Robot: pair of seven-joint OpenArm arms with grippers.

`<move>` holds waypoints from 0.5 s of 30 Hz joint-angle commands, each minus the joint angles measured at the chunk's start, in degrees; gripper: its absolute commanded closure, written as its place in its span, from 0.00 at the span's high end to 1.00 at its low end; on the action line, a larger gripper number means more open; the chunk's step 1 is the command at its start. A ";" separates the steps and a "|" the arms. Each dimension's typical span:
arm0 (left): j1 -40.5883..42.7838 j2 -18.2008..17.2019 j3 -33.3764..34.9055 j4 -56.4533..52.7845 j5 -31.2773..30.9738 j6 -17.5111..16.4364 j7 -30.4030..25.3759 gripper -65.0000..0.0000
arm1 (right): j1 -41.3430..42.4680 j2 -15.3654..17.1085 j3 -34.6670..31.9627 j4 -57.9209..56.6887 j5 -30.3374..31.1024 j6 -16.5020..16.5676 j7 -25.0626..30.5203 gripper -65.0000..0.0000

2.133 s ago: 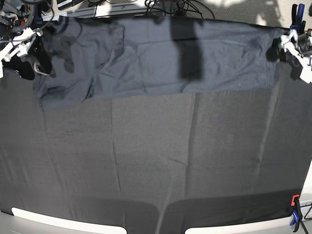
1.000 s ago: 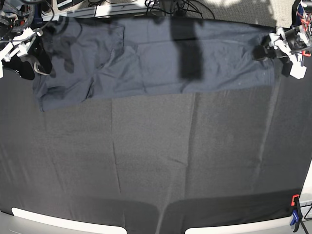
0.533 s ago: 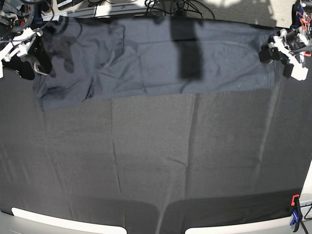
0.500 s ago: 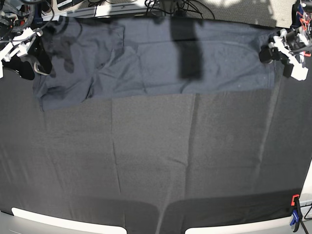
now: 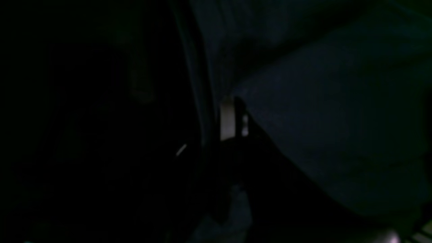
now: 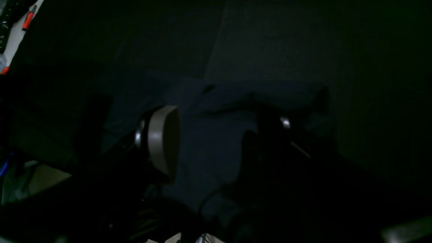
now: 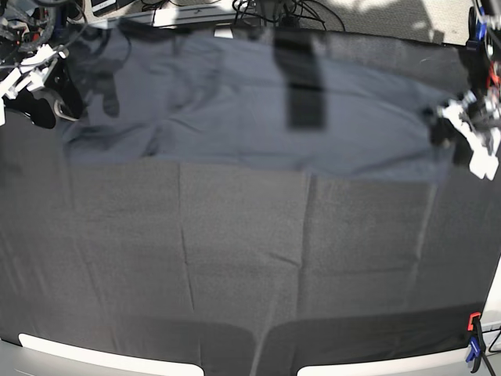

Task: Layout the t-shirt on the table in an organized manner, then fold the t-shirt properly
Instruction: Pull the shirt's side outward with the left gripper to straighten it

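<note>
- One dark navy-black short-sleeved t-shirt of thin smooth fabric [image 7: 235,102] lies spread in a wide band along the far edge of the table; its right end, in the base view, is drawn toward the left gripper; its left end is rumpled beside the right gripper
- One large table with a black matte cloth top [image 7: 235,258]; its near half is bare cloth with several pressed crease lines; two pale edge strips show at the near side
- Two grippers: the left gripper [image 7: 448,125], black-fingered, at the base view's right, is closed on the t-shirt's edge; in the left wrist view the fabric [image 5: 337,118] bunches up at its tip
- The right gripper [image 6: 216,135] stands with jaws wide apart, nothing between them, well above the t-shirt fabric [image 6: 209,111]
- One red and blue clamp [image 7: 473,338] at the near right corner; another, blue, [image 7: 474,17] at the far right corner
</note>
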 commanded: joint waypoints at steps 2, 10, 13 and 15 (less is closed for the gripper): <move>-1.77 -1.27 -0.37 0.68 2.16 1.18 -1.29 0.00 | -0.02 0.81 0.55 0.94 1.49 1.15 1.14 0.54; -2.21 -1.31 -0.37 0.68 13.03 5.25 -8.22 0.00 | -0.04 0.81 0.55 0.94 1.49 1.15 1.14 0.54; -2.97 -1.29 -0.37 0.68 16.92 8.07 -9.64 0.00 | -0.04 0.81 0.55 0.94 1.49 1.15 1.16 0.54; -3.85 -1.29 -0.39 0.68 17.92 9.31 -9.42 0.00 | -0.04 0.81 0.55 0.94 1.49 1.15 1.16 0.54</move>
